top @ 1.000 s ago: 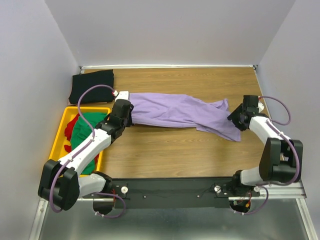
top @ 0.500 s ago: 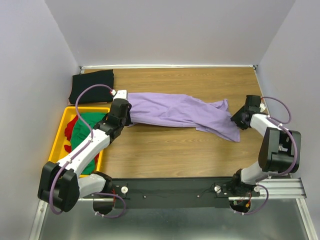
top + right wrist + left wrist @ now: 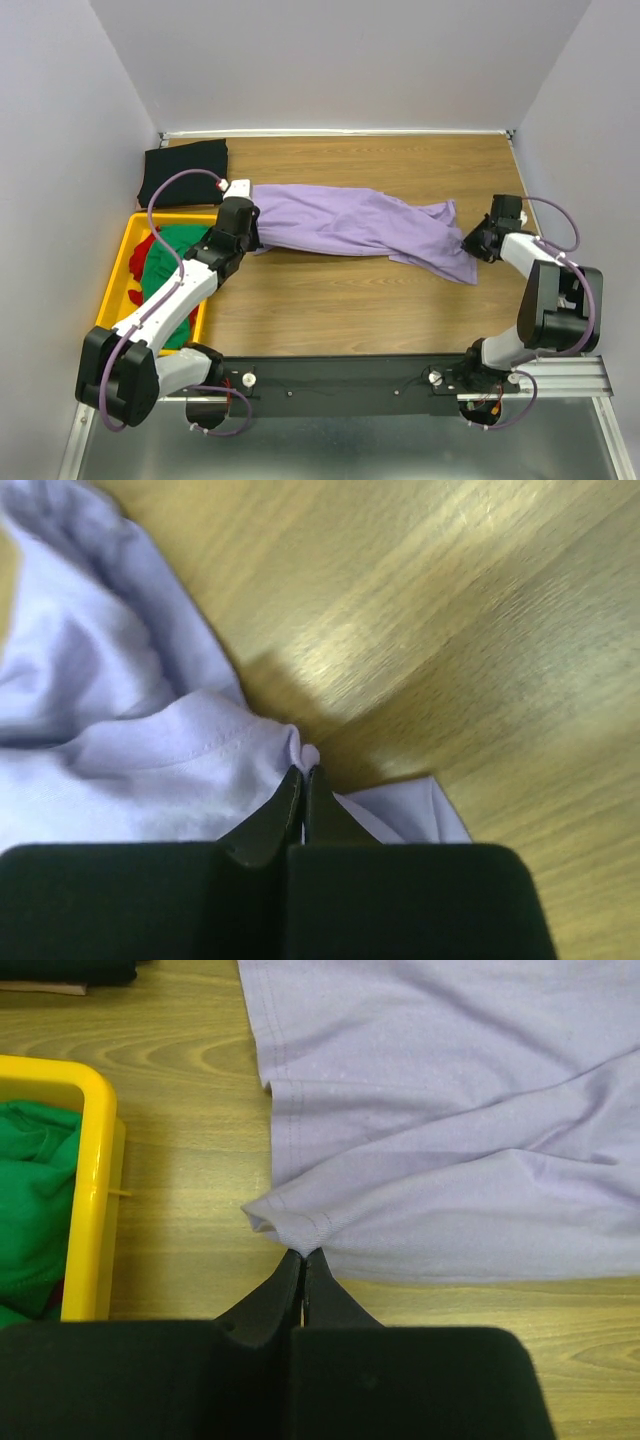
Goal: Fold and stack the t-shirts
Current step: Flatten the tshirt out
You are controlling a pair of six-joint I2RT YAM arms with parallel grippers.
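Left pincer (image 3: 303, 1258) clenched on the lavender t-shirt (image 3: 345, 220) at frame left, right pincer (image 3: 303, 776) seemingly nipping its right end, probably to stretch it flat.

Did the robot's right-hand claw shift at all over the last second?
Yes. The right gripper slid toward the near edge of the wooden table and slightly right, closing on the corner of the lavender cloth t-shirt.

Left claw (image 3: 303, 1256), right claw (image 3: 303, 772): both closed.
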